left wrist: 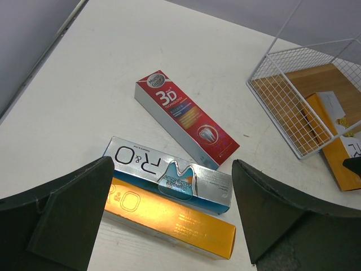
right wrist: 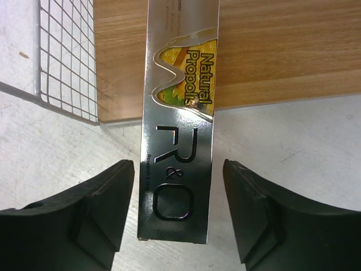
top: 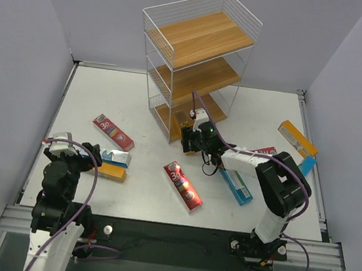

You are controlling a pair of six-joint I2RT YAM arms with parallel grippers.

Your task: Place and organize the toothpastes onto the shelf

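Observation:
My right gripper (right wrist: 179, 195) stands open at the foot of the shelf (top: 177, 62). Between its fingers lies a silver toothpaste carton (right wrist: 180, 141) with a gap on each side. The carton's far end rests on the bottom board (right wrist: 282, 51) and its near end sticks out over the table. My left gripper (left wrist: 172, 195) hangs wide open over a silver-and-blue carton (left wrist: 169, 172) and an orange carton (left wrist: 169, 217) lying side by side. A red "3D" carton (left wrist: 186, 118) lies just beyond them.
Another red carton (top: 183, 185) lies mid-table and a teal one (top: 236, 186) beside my right arm. An orange carton (top: 297, 138) and a blue one (top: 307, 165) lie at the right edge. The shelf's top board (top: 200, 35) and middle board (top: 205, 75) are bare.

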